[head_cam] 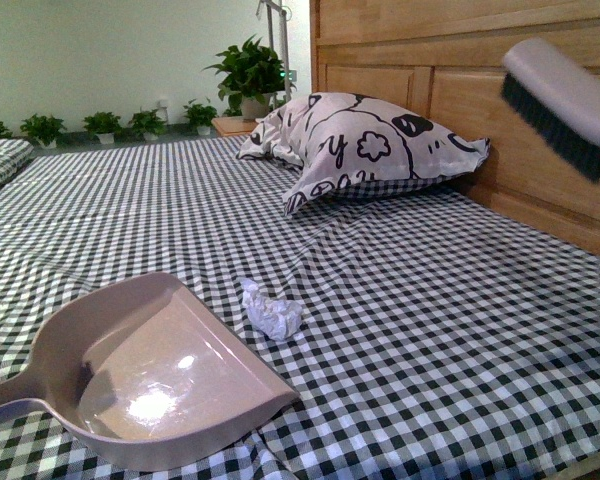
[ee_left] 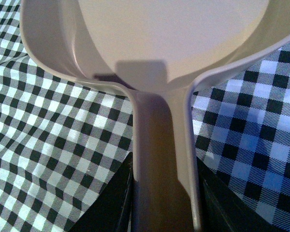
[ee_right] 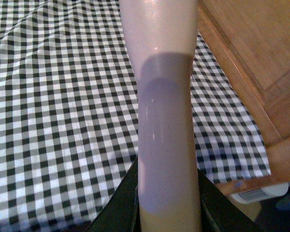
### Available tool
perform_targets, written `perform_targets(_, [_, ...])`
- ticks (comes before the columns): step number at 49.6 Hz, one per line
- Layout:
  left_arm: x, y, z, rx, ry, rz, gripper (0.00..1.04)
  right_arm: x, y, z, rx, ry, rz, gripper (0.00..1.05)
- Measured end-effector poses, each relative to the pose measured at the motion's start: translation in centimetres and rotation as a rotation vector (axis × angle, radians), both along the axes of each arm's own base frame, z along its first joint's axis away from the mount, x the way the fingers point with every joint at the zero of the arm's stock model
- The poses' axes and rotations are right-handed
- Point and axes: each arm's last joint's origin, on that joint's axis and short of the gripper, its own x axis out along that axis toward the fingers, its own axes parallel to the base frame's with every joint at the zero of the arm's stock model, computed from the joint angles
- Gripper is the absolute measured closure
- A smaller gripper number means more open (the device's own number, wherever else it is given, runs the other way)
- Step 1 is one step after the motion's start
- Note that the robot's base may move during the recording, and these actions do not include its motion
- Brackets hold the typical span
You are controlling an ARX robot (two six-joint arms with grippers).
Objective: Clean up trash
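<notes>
White crumpled paper wad [head_cam: 271,311] on the checked bedsheet [head_cam: 430,330], just beside the front lip of the beige dustpan [head_cam: 150,375]. Left gripper [ee_left: 162,203] clamped on the dustpan handle [ee_left: 159,145]. Right gripper [ee_right: 166,212] clamped on the brush [head_cam: 565,105] handle, brush raised near the wooden headboard [head_cam: 540,190], well apart from the wad.
</notes>
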Motion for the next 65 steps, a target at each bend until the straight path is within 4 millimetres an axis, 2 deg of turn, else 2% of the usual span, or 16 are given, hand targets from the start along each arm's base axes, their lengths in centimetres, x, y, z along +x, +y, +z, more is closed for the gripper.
perform_targets(5, [0.0,0.0,0.0,0.0,0.0,0.0,0.77,3.4,2.0,-0.7,-0.033,0.037,0.041,0.86])
perform_targets(12, [0.0,0.0,0.0,0.0,0.0,0.0,0.77,6.6,4.7,-2.4,-0.09,0.097,0.085,0.86])
perform_targets(16, [0.0,0.0,0.0,0.0,0.0,0.0,0.77,7.9,6.4,-4.2,-0.121,0.152,0.109,0.86])
perform_targets(22, [0.0,0.0,0.0,0.0,0.0,0.0,0.77,8.6,8.1,-6.5,-0.15,0.194,0.133,0.86])
perform_targets(35, [0.0,0.0,0.0,0.0,0.0,0.0,0.77,8.8,9.8,-9.6,-0.169,0.227,0.14,0.86])
perform_targets(44, [0.0,0.0,0.0,0.0,0.0,0.0,0.77,7.6,10.4,-11.8,-0.157,0.285,0.157,0.86])
perform_targets(56, [0.0,0.0,0.0,0.0,0.0,0.0,0.77,5.4,12.2,-13.2,-0.051,0.365,0.242,0.86])
perform_targets(65, [0.0,0.0,0.0,0.0,0.0,0.0,0.77,2.9,13.4,-12.7,0.035,0.434,0.411,0.86])
